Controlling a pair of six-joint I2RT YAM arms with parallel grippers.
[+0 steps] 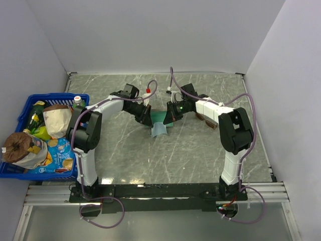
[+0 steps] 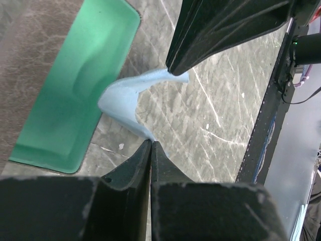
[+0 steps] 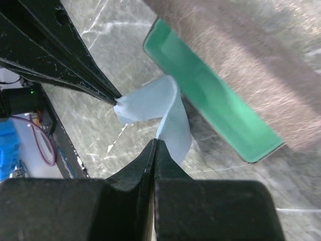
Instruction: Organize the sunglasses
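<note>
A grey marbled counter (image 1: 200,155) fills a white-walled booth, with its near and right parts open. A blue plastic basket (image 1: 22,108) of snack bags stands at the left edge. At centre lies an open grey-brown case (image 2: 65,100) with teal lining. Beside it, the left hand (image 2: 150,145) and right hand (image 3: 156,145) each clench a corner of the light blue square cloth (image 2: 125,95). The thin brown sunglasses (image 1: 206,121) seem to lie by the right forearm, partly hidden.

Blk & white arms (image 1: 88,165) w/ purple cables (image 1: 122,211)
</note>
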